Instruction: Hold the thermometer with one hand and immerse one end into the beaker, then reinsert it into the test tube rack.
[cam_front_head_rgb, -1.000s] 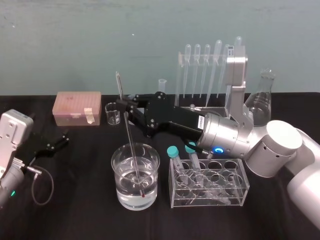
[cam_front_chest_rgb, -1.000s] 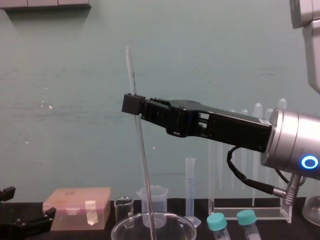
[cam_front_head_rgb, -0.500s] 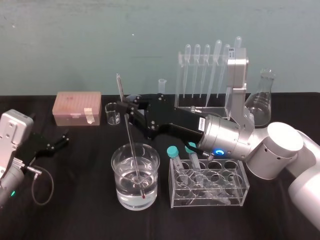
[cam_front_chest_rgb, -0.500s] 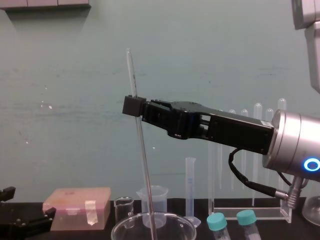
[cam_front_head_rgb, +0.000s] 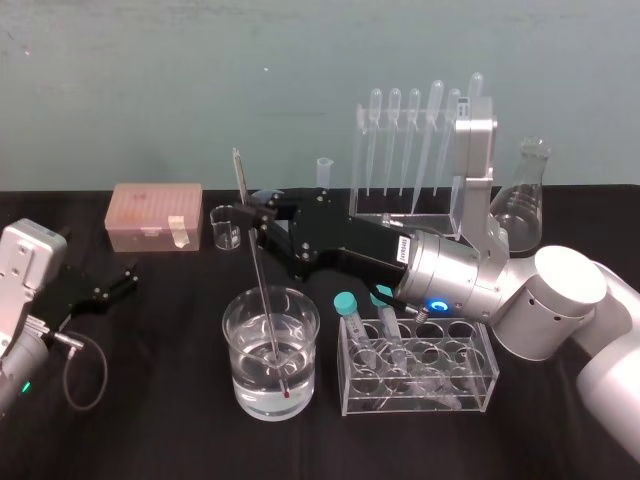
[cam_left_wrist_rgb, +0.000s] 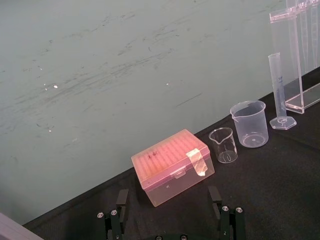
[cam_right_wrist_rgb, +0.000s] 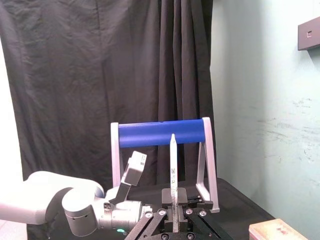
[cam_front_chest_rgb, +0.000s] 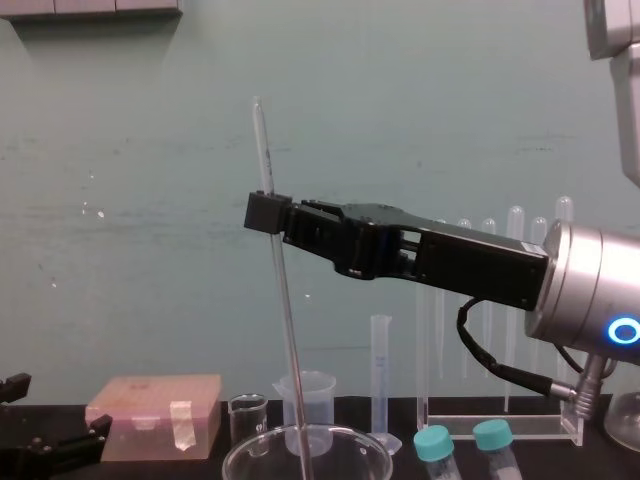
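The thermometer (cam_front_head_rgb: 258, 270), a long thin glass rod, stands slightly tilted with its red tip under the water near the floor of the beaker (cam_front_head_rgb: 232, 352); whether the tip touches the glass cannot be told. The right gripper (cam_front_head_rgb: 245, 213) pinches the rod high on its stem between closed fingertips, well above the rim, with a short length of rod projecting over the fingers, as the chest view shows from the side. The beaker sits at the front of the black table, just beside a low rack of capped tubes (cam_front_head_rgb: 418, 365). The test tube rack (cam_front_head_rgb: 430, 215), hung with pipettes, stands at the back behind the right arm, well apart from the beaker. The left gripper (cam_front_head_rgb: 118, 282) is held above the table at far left, fingers spread and holding nothing, near a pink tip box (cam_front_head_rgb: 155, 215). Immersion appears achieved, so the return to the rack is judged the remaining work. To do it well, the rod should be drawn up along its own axis until the red tip clears the thick rim, and only then carried sideways. The pinch should stay firm without bending so slender a glass. The rod should be brought upright over a free hole in the top bar before lowering, clear of the pipettes.
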